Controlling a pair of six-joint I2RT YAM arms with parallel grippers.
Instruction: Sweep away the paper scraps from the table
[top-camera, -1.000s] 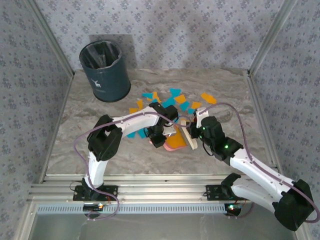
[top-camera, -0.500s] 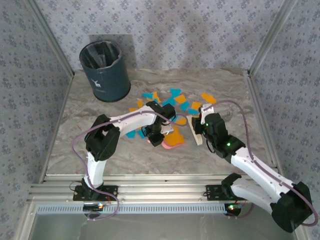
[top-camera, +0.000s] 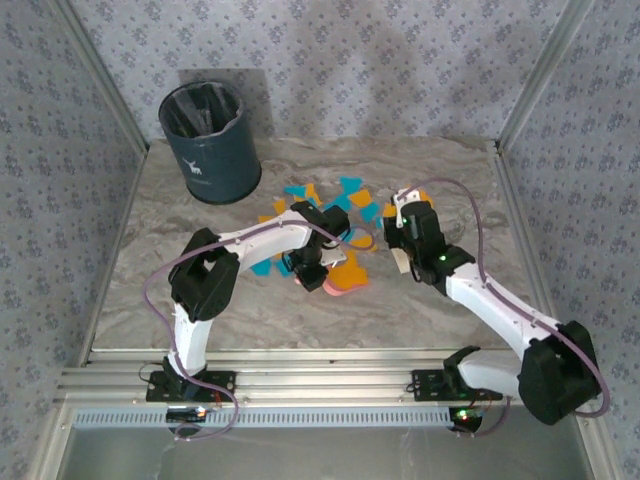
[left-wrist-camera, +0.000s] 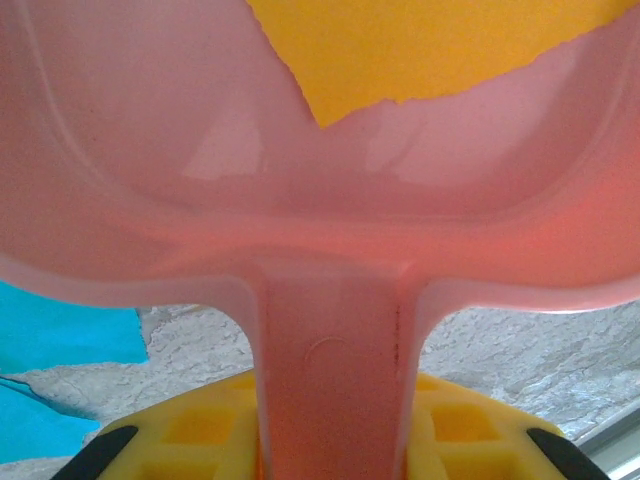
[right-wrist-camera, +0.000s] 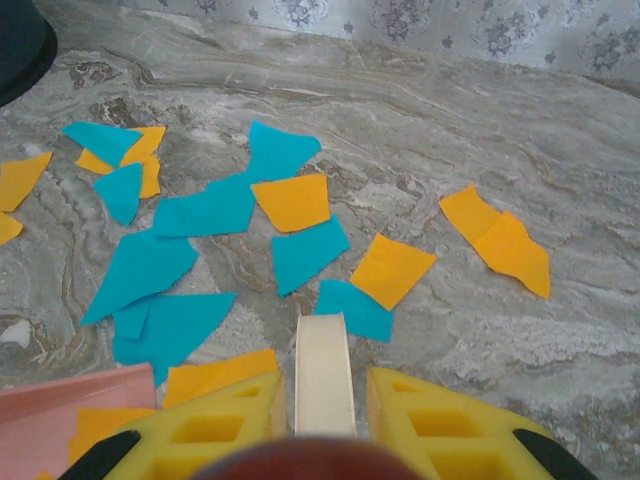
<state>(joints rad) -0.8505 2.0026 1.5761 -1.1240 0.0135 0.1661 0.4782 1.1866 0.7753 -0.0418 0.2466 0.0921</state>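
Observation:
Turquoise and orange paper scraps (top-camera: 322, 196) lie scattered on the marble table (top-camera: 200, 300) just beyond both grippers, and spread ahead in the right wrist view (right-wrist-camera: 290, 200). My left gripper (top-camera: 310, 268) is shut on the handle of the pink dustpan (top-camera: 346, 281). Its yellow fingers (left-wrist-camera: 190, 435) flank the handle (left-wrist-camera: 330, 380), and an orange scrap (left-wrist-camera: 420, 40) lies in the pan. My right gripper (top-camera: 404, 238) is shut on a cream brush (right-wrist-camera: 322, 370), to the right of the pan. The brush points at the scraps. The pan's corner (right-wrist-camera: 70, 405) shows at lower left.
A dark blue bin (top-camera: 210, 140) stands at the back left of the table, beyond the scraps. Aluminium rails (top-camera: 300, 372) edge the table, with patterned walls behind and at the sides. Bare marble lies left of the dustpan and along the near edge.
My right gripper has carried the brush away from the dustpan's right side, back toward the right-hand scraps. The left gripper and dustpan have barely shifted.

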